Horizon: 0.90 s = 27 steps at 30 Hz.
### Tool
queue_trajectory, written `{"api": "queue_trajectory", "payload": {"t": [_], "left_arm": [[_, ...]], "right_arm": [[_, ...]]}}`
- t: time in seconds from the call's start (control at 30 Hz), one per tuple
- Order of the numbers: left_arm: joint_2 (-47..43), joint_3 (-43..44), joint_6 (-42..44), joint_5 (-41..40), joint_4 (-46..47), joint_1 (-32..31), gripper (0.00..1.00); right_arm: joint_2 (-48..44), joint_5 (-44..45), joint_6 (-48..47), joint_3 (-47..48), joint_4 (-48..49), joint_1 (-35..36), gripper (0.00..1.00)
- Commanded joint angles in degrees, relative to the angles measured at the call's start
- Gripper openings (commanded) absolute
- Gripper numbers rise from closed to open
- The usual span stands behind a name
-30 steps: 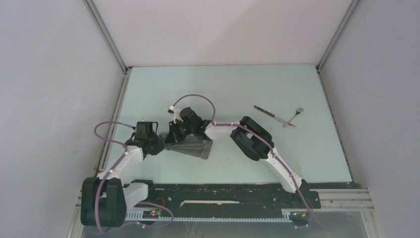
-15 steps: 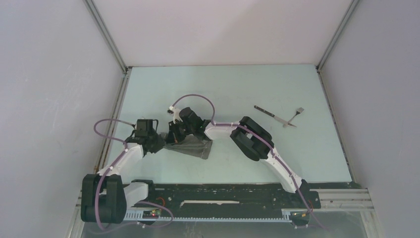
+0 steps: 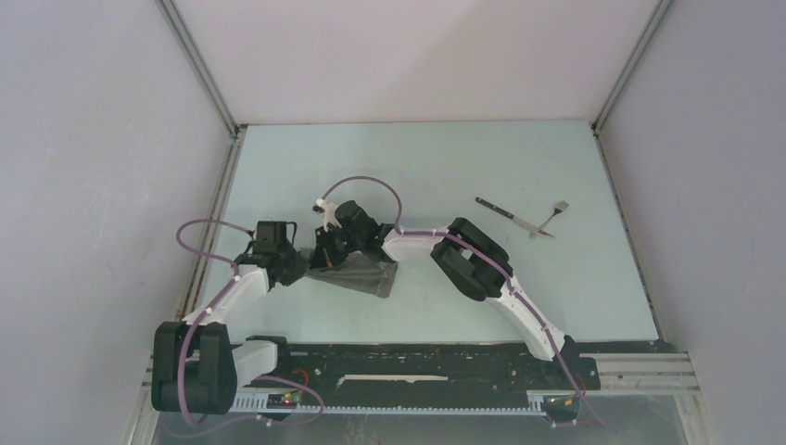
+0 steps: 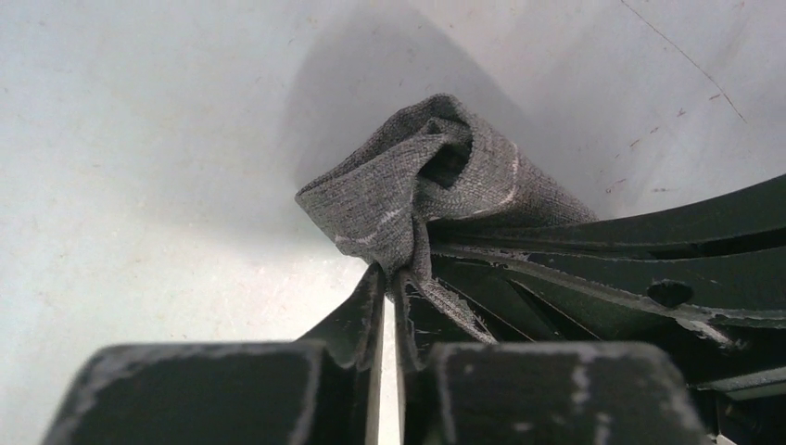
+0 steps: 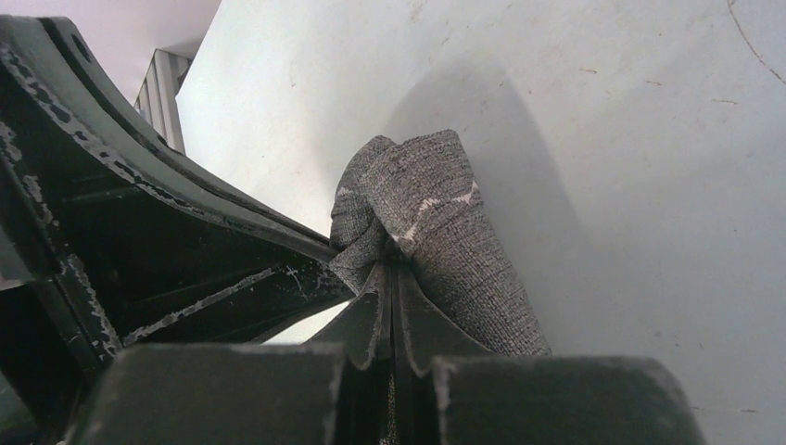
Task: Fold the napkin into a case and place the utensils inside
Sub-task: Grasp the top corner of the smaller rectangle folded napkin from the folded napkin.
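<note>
The black two-finger left gripper [image 3: 309, 269] meets the left end of the grey woven cloth napkin [image 3: 357, 276]. Its fingers are drawn almost together and pinch a folded edge of the cloth. In its wrist view the napkin [image 4: 417, 185] rises from the tips of the left gripper [image 4: 394, 278] in a rumpled hump, with pale stitched hem lines curling over it. The napkin is no flat case. It lies bunched in a small dark wedge, gathered and lifted at its left end and broader at its right.

Just right of that pinch, the black right gripper [image 3: 326, 252] is clamped tight on the same bunch, with cloth squeezed between its tips. In its wrist view the napkin [image 5: 426, 213] stands in a rounded fold above the right gripper [image 5: 389, 278] and trails down to the right of it.

Well to the right of the napkin and a little farther back lie a slim dark-handled knife [image 3: 514, 219] with a thin blade and a small silvery fork [image 3: 553, 215]. They are angled towards each other, and whether they touch cannot be told.

Under the napkin is a pale mint-green matte tabletop [image 3: 445, 158], faintly scratched and speckled in the wrist views. Plain white panels wall it in to the left of, beyond and to the right of the napkin, joined by aluminium corner posts [image 3: 199, 69]. Nearer than the napkin runs a black base rail [image 3: 417, 357].
</note>
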Motion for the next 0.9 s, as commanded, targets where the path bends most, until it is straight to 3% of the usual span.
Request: {"api": "queue_trajectory", "payload": {"t": [0.0,0.37,0.5,0.63,0.73,0.87], "left_arm": [[-1.7,3.0,2.5,-0.3,2.5,-0.1,0.03],[-5.5,-0.3,0.8,1.2,4.1,-0.2,0.00],[-5.6,-0.5,-0.5,4.0,5.6,0.0,0.00],[-10.1,-0.4,-2.5,6.1,6.5,0.0,0.00],[-12.5,-1.2,-3.1,2.9,5.9,0.3,0.00],[-7.4,-1.5,-4.0,3.1,6.4,1.9,0.00]], "right_arm": [[-1.1,-1.9,-3.1,0.7,-1.9,2.0,0.00],[-3.7,3.8,-11.0,1.0,-0.8,4.5,0.00],[-1.5,12.4,-14.0,4.6,-7.1,6.1,0.00],[1.2,19.4,-7.9,2.7,-8.3,6.1,0.00],[1.2,13.2,-2.9,2.1,-7.1,3.8,0.00],[-0.7,-0.1,1.8,0.0,-0.3,1.7,0.00]]}}
